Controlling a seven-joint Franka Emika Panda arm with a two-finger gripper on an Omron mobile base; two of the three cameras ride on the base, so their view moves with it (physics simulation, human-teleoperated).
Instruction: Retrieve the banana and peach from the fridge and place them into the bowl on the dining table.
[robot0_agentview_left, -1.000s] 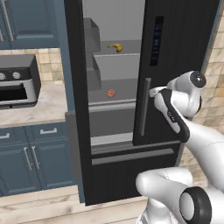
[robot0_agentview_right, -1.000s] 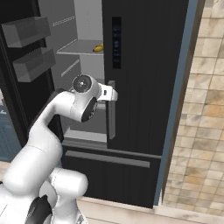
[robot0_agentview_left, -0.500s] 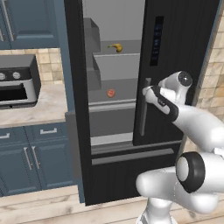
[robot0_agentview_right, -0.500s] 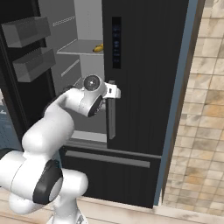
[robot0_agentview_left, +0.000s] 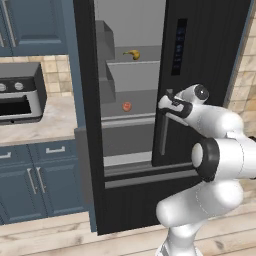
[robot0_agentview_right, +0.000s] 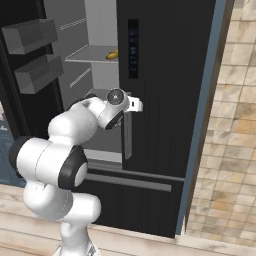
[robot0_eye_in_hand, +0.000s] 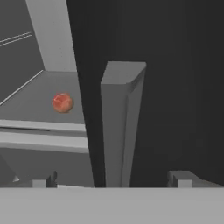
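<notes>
The black fridge (robot0_agentview_left: 210, 75) stands with its left door swung open and its right door shut. On an upper shelf inside lies the yellow banana (robot0_agentview_left: 132, 54) (robot0_agentview_right: 113, 54). The orange-red peach (robot0_agentview_left: 127, 106) (robot0_eye_in_hand: 62, 102) rests one shelf lower. My gripper (robot0_agentview_left: 167, 102) (robot0_agentview_right: 135, 104) (robot0_eye_in_hand: 113, 179) is open at the right door's long grey handle (robot0_eye_in_hand: 118, 127) (robot0_agentview_left: 163, 135). The handle rises between the two fingertips (robot0_eye_in_hand: 179, 178), with a gap on either side. The peach is to the left of and beyond the handle. The bowl and the dining table are out of view.
The open left door (robot0_agentview_right: 30, 60) carries grey bins and juts out toward me. A toaster oven (robot0_agentview_left: 20, 97) sits on a stone counter (robot0_agentview_left: 45, 127) over blue-grey cabinets (robot0_agentview_left: 30, 180) left of the fridge. A tiled wall (robot0_agentview_right: 235, 125) flanks the right.
The hand has moved forward to the right door's handle while the elbow swung away from the camera. The jaws stayed wide, and the fruit has not moved.
</notes>
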